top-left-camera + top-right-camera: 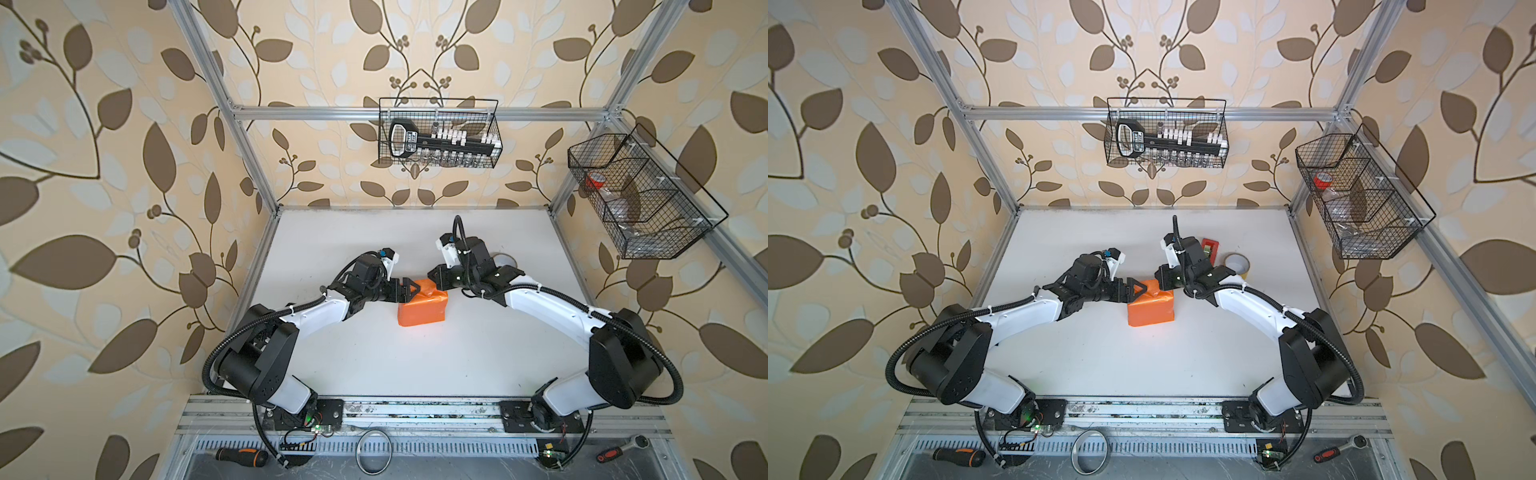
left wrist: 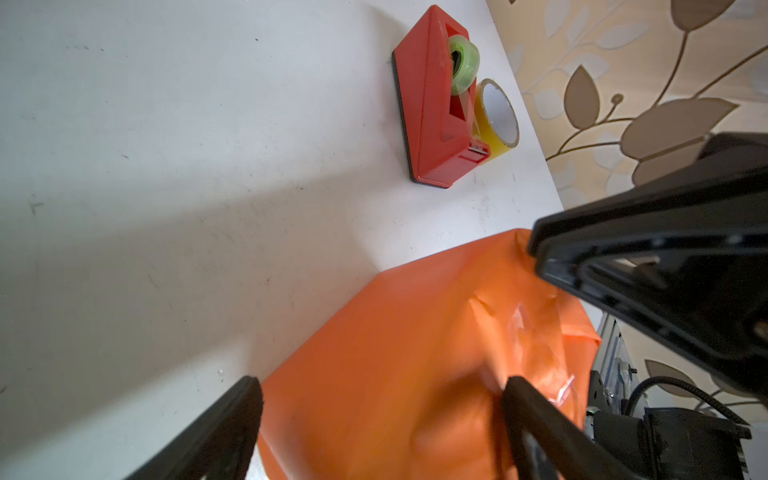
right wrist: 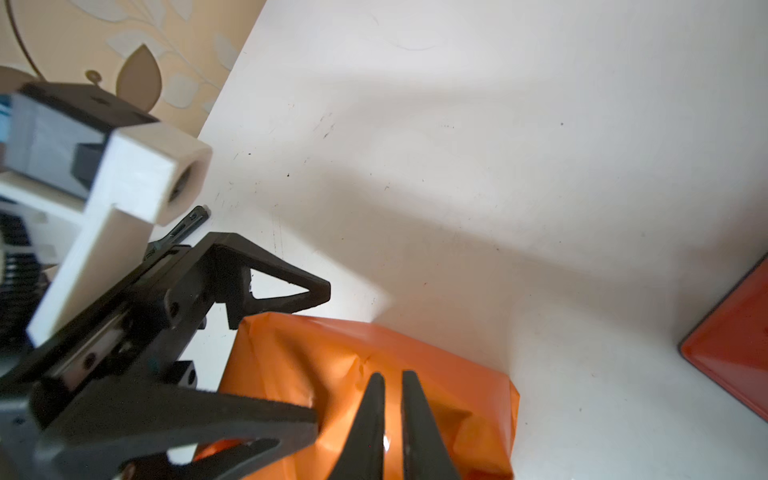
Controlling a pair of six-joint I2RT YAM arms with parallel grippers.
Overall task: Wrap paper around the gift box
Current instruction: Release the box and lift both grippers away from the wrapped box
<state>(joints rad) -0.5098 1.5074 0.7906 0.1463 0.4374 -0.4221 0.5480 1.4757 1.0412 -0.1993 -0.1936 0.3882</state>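
Note:
The paper [image 1: 422, 309] [image 1: 1150, 309], glossy orange side out, is folded into a low parcel in the middle of the white table. The gift box is hidden inside it. My left gripper [image 1: 409, 293] [image 1: 1138, 291] stands wide open at the parcel's far left end. In the left wrist view its fingers straddle a crumpled flap of paper [image 2: 395, 374] without pinching it. My right gripper [image 1: 434, 278] [image 3: 392, 376] hovers over the parcel's far right corner with its jaws a narrow crack apart. Only the paper [image 3: 457, 374] shows behind the gap.
A red tape dispenser [image 1: 1210, 245] [image 2: 432, 104] and a yellow tape roll [image 1: 1237, 264] [image 2: 498, 120] stand behind the right arm. Two wire baskets [image 1: 438, 133] [image 1: 640, 195] hang on the frame. A screwdriver [image 1: 241, 456], a metal ring [image 1: 374, 451] and a ratchet [image 1: 623, 449] lie at the front.

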